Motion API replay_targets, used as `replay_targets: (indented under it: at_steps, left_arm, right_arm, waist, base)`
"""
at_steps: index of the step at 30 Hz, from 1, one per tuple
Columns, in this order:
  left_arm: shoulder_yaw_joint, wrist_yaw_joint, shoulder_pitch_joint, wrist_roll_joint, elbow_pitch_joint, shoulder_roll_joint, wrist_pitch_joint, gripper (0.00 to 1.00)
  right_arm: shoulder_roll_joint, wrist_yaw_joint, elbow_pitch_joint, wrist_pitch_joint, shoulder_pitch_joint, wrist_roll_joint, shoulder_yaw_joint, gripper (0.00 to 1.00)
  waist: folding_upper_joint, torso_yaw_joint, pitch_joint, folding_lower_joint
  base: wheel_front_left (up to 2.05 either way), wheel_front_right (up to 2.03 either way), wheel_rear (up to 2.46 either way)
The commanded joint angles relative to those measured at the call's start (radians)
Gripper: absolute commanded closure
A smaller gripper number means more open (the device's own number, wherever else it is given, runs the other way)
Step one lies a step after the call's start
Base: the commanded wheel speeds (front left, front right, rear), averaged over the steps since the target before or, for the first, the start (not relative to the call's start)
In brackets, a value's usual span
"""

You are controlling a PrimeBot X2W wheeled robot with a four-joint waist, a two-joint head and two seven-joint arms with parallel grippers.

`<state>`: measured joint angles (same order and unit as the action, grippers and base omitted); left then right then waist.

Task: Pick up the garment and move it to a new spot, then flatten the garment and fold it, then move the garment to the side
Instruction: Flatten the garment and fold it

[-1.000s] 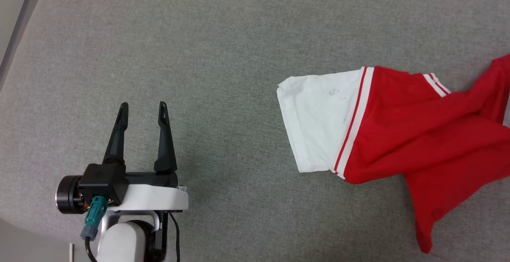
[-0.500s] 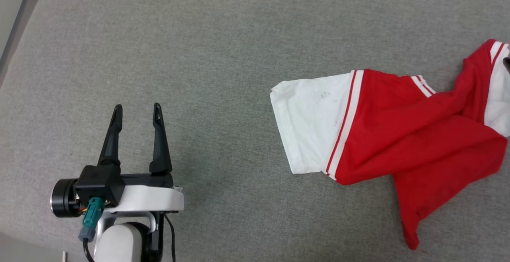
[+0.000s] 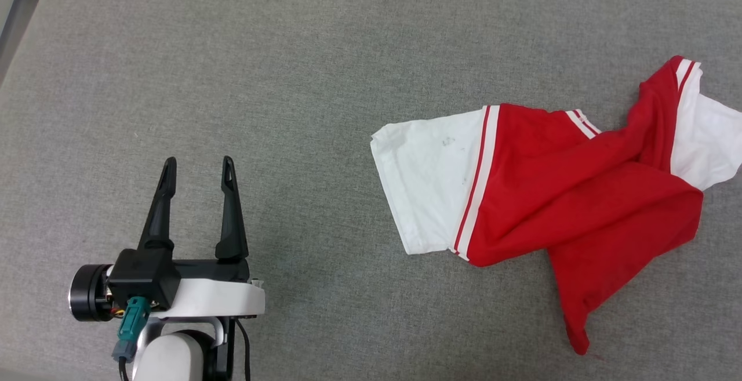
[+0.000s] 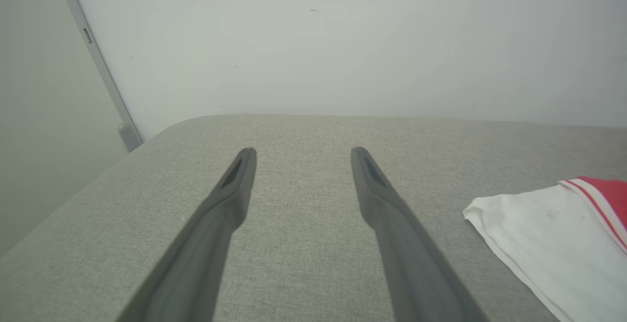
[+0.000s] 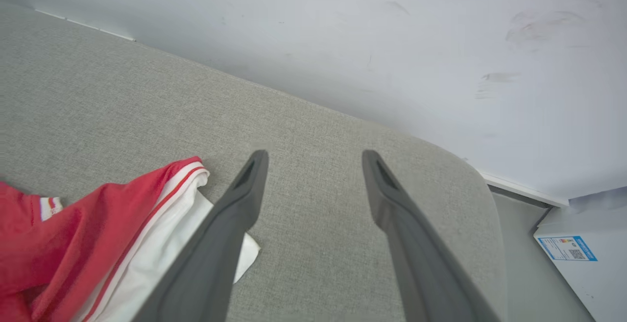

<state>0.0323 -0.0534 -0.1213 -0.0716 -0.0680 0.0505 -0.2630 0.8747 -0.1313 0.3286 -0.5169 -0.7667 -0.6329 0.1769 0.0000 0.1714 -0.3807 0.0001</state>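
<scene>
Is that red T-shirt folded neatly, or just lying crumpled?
Crumpled, not folded: the red T-shirt lies twisted on the grey surface, its body bunched in ridges, one white sleeve flat, the other sleeve skewed.

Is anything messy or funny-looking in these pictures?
Yes. The red garment lies twisted and bunched on the grey surface instead of flat, with one pointed end trailing toward the robot. Its white sleeve on the left has a few small dark specks, like smudges.

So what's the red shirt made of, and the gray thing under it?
The shirt looks like soft, thin, matte cloth: it bunches into folds. The gray surface looks like coarse woven fabric, probably over padding, going by its speckled weave and rounded corner.
</scene>
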Motion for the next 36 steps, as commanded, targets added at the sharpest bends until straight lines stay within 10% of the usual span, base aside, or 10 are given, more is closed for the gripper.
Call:
replay_targets:
  at_steps: [1, 14, 33, 34, 35, 36]
  left_arm:
    - [0.002, 0.003, 0.000, 0.004, -0.005, 0.000, -0.002, 0.00]
    - [0.028, -0.002, -0.030, -0.003, -0.024, 0.000, -0.002, 0.00]
    - [0.039, -0.015, -0.082, -0.007, -0.035, 0.000, -0.002, 0.00]
    - [0.037, -0.016, -0.080, -0.006, -0.033, 0.000, -0.002, 0.00]
    - [0.036, -0.015, -0.079, -0.005, -0.032, 0.000, -0.002, 0.00]
    - [0.036, -0.014, -0.080, -0.003, -0.030, -0.001, -0.002, 0.00]
  right_arm:
    - [0.000, 0.001, -0.003, -0.012, -0.009, -0.008, 0.001, 0.00]
    - [0.000, 0.001, -0.031, -0.494, -0.006, -0.058, 0.038, 0.00]
    - [-0.071, -0.001, -0.003, -0.584, 0.146, -0.024, 0.113, 0.00]
    - [-0.070, -0.001, -0.003, -0.581, 0.152, -0.026, 0.115, 0.65]
    - [-0.069, -0.001, -0.008, -0.569, 0.152, -0.024, 0.115, 1.00]
    - [-0.067, -0.001, -0.011, -0.557, 0.148, -0.025, 0.111, 1.00]
  waist:
    - [0.0000, 0.001, -0.004, -0.0001]
    - [0.0000, 0.032, -0.069, -0.0001]
    - [0.0000, 0.075, -0.160, -0.0001]
    - [0.0000, 0.073, -0.157, -0.0001]
    - [0.0000, 0.071, -0.156, -0.0001]
    - [0.0000, 0.070, -0.153, -0.0001]
  base:
    - [0.00, 0.00, 0.00]
    - [0.00, 0.00, 0.00]
    - [0.00, 0.00, 0.00]
    - [0.00, 0.00, 0.00]
    - [0.00, 0.00, 0.00]
    - [0.00, 0.00, 0.00]
